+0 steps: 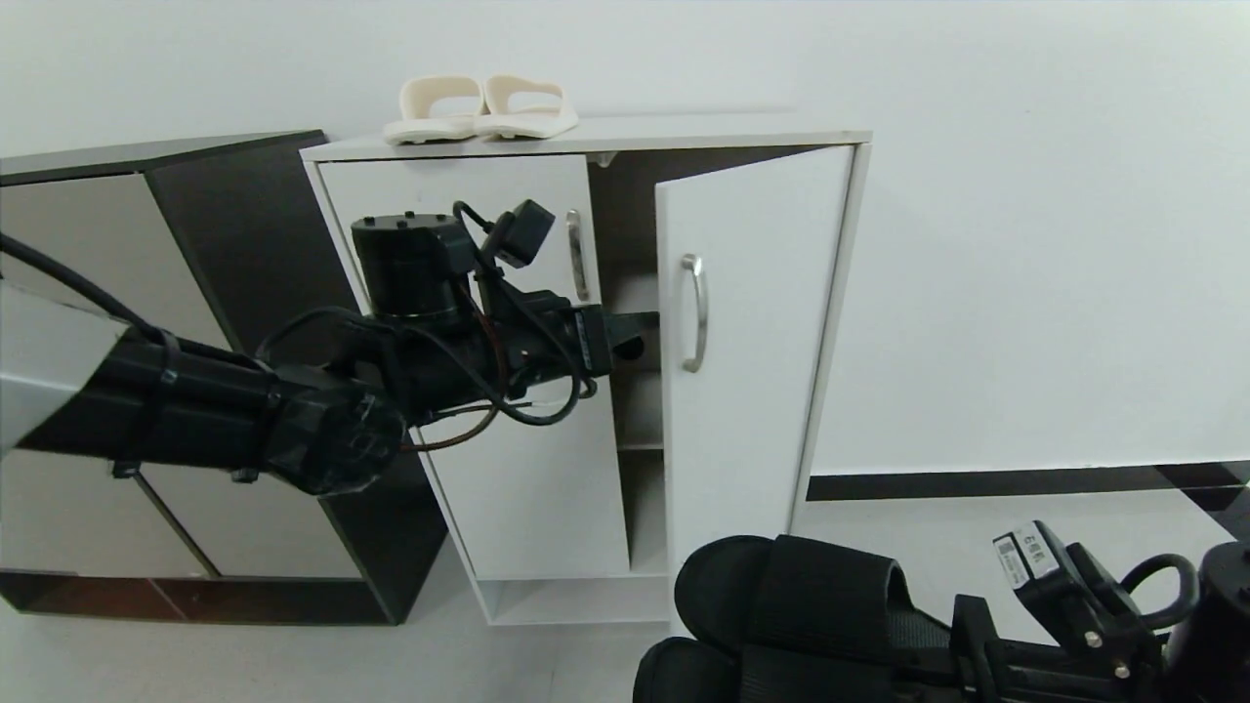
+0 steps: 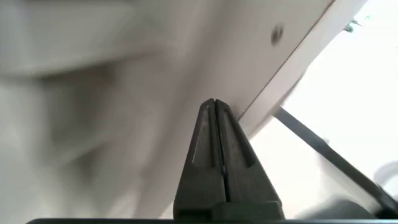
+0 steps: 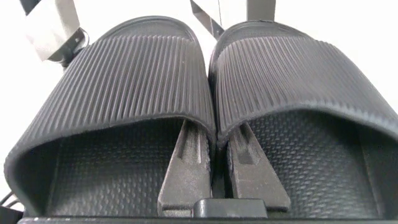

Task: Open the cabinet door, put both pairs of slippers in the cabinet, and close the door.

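Nudging the door (image 1: 742, 410) with closed left jaws could slip off; right jaws barely pinch the black slippers (image 3: 149, 81), might drop them.

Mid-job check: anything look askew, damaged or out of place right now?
Nothing damaged or spilled. The right cabinet door stands only partly open, with the shut left gripper in the gap. The white slippers sit neatly on top; the right gripper clamps the black slippers.
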`<state>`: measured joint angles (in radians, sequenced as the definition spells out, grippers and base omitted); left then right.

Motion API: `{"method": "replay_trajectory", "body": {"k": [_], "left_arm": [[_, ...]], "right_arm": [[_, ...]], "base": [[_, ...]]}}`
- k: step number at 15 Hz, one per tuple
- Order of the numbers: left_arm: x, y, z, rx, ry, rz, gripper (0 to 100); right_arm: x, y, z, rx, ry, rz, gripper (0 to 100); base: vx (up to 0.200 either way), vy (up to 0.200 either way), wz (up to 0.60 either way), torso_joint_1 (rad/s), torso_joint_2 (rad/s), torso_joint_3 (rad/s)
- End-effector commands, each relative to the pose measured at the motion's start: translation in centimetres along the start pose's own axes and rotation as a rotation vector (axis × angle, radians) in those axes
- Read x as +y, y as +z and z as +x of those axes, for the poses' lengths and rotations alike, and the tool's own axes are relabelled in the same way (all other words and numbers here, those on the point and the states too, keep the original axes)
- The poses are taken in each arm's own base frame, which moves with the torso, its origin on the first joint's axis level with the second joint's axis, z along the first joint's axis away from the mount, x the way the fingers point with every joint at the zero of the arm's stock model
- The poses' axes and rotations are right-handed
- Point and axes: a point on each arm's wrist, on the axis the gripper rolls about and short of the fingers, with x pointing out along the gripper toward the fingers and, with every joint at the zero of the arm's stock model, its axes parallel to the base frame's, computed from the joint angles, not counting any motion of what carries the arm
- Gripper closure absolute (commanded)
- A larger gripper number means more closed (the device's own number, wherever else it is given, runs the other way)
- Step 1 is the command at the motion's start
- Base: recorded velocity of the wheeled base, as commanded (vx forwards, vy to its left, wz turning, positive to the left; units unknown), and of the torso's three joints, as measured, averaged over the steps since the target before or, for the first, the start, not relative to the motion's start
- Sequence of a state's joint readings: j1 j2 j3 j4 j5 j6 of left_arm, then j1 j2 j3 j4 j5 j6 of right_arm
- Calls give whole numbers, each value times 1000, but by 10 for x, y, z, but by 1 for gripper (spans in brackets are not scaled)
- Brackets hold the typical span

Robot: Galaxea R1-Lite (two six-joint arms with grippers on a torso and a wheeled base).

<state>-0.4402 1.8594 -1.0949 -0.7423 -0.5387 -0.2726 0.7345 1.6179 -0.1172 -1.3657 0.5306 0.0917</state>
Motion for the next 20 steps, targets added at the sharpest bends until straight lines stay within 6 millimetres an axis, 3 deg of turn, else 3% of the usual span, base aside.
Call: {"method": "replay_trajectory", "body": {"k": [1,4,6,8,11,13,16,18,19,20], "left_arm": [[-25,-8,-2,14,-58,2,100],[-24,9,-19,-46,3,23,100],[-28,29,-43,-122,136,35,100],[-51,40,-82,-113,298,9,100],[-111,49,-188,-118,669,-9,100],[-138,28,-248,-155,855,33,100],[-160,-27,-316,-242,1170,127,100],[-167,-73,-333,-245,1271,142,100],[-169,-111,-340,-239,1348,181,100],[-172,-131,-345,-275,1367,205,100]], "right_arm": [[0,-1,1,2,2,1,100],[-5,2,8,-6,-14,-1,100],[-17,7,26,-32,-161,1,100],[-26,9,44,-19,-308,15,100],[-37,29,63,-22,-488,154,100],[-39,37,66,-17,-533,198,100],[-38,37,65,-11,-532,199,100],[-38,37,64,-8,-533,200,100],[-38,35,64,-4,-537,200,100],[-38,35,63,-1,-539,201,100]], "base": [[-200,0,0,7,2,-2],[0,0,0,0,0,0],[0,0,0,0,0,0],[0,0,0,0,0,0],[0,0,0,0,0,0],[0,0,0,0,0,0],[0,0,0,0,0,0],[0,0,0,0,0,0],[0,0,0,0,0,0],[0,0,0,0,0,0]]}}
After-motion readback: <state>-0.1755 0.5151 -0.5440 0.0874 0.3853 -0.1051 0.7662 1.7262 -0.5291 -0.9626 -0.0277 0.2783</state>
